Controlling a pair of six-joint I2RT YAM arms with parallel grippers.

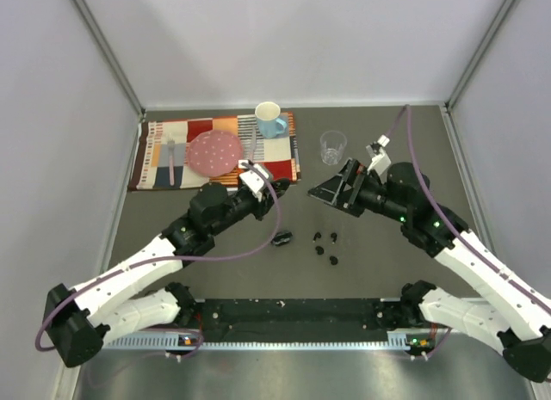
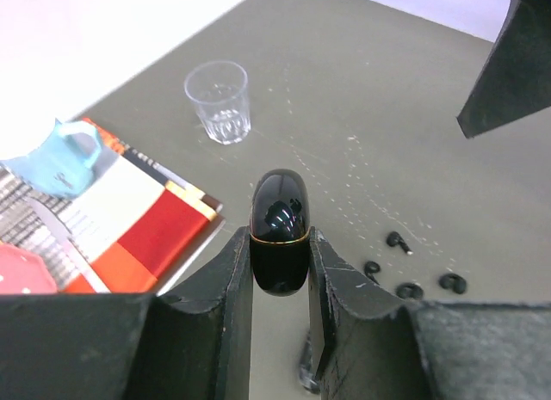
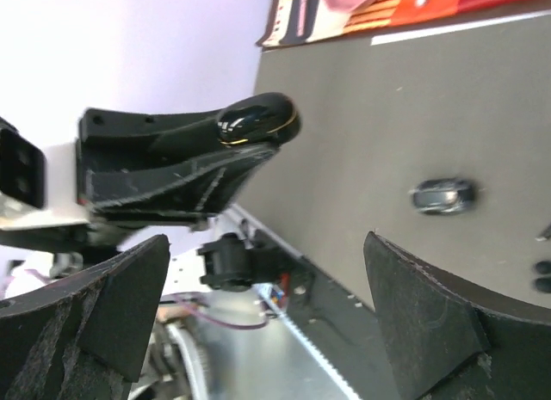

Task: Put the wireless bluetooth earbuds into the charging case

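Nearest the arm bases, the four small black earbuds (image 1: 333,261) lie loose in a cluster on the bare desk (image 1: 379,280), none of them in a case. A second case (image 1: 281,239) rests on the desk just to their left. Above and a little beyond them, the left end effector (image 2: 278,249) is clamped on a glossy black charging case (image 2: 278,215). It grips the lower part, so the rounded top stands proud of the fingers. The thin gold seam shows unbroken, so the lid looks shut. Facing it, the right end effector (image 3: 267,245) has its fingers spread wide apart and holds nothing, near the held case but not touching it. The step in hand appears to be opening that lid. The left fingertips reach about up to the seam, so the grip should be firm without pinning the lid. The right should then bring one fingertip to the lid's edge and lever it up gently, since a sideways shove could twist the slick shell out of the clamp. Which side carries the hinge cannot be told. Farther back stand a clear glass (image 1: 332,146) and a patterned placemat (image 1: 164,172) with a pink plate (image 1: 215,152) on it and a blue mug (image 1: 271,119) at its far edge, all well apart from the work.
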